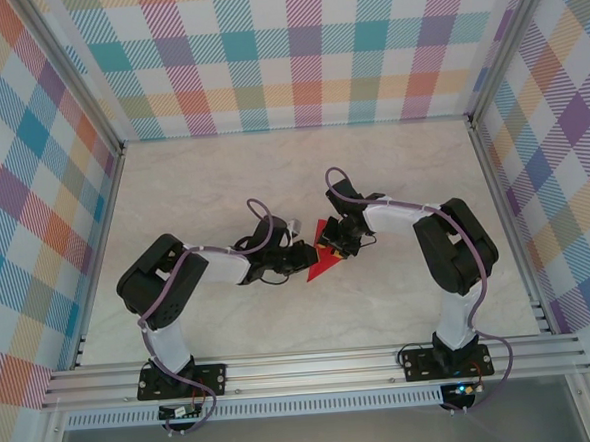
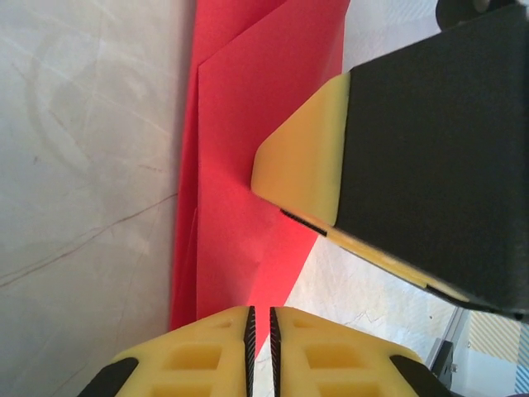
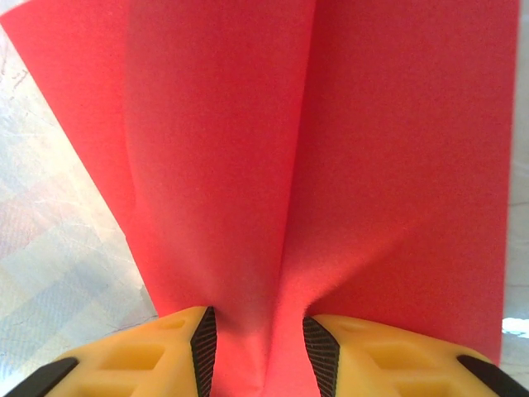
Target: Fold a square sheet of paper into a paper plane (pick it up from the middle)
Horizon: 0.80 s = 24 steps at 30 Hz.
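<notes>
The red sheet of paper is folded into a pointed, creased shape and sits between my two grippers near the table's middle. My left gripper comes in from the left. In the left wrist view its pads are almost together, with a lower corner of the paper in the narrow slit. My right gripper is at the paper's right side. In the right wrist view its jaws stand apart, and a raised fold of the paper runs loosely between the pads. One right finger lies against the sheet.
The pale marble-look table is walled by plaid panels at the back and both sides. An aluminium rail carrying both arm bases runs along the near edge. Both arms' elbows bend outward to the left and right.
</notes>
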{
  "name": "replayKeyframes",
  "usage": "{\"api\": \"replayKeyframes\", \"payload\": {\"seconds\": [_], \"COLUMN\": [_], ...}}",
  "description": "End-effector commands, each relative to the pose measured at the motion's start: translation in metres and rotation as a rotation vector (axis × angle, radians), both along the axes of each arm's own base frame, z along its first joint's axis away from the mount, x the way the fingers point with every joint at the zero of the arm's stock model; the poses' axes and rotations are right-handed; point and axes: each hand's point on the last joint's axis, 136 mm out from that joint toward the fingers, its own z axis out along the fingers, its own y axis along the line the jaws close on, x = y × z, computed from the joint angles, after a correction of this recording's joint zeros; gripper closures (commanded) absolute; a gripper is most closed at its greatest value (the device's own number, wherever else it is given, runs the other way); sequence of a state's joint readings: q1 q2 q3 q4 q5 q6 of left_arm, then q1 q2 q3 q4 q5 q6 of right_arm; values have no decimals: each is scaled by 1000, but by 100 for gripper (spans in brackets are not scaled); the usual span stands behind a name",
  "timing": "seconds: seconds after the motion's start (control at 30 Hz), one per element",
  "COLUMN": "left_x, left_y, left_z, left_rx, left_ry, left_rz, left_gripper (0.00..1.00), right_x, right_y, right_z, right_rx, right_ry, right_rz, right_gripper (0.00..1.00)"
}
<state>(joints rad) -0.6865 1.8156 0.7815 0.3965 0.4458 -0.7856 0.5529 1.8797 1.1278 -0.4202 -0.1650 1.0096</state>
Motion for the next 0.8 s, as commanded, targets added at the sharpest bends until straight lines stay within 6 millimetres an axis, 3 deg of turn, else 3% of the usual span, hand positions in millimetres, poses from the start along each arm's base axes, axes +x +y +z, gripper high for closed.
{"api": "replayKeyframes", "payload": {"seconds": [0.0,0.77], "left_x": [4,-5], "left_y": [-4,11], "left_z": [-3,-35], "left_rx": [33,146], "left_ry": [-15,53], "left_rz": [-10,9], "left_gripper": [85,92], "right_x": [-39,-40], "right_y": [-58,-58], "right_z": [-65,-64], "right_rx": [-273,-271], "right_ry": [164,167], "right_rz": [-36,-40], "right_gripper": [60,61]}}
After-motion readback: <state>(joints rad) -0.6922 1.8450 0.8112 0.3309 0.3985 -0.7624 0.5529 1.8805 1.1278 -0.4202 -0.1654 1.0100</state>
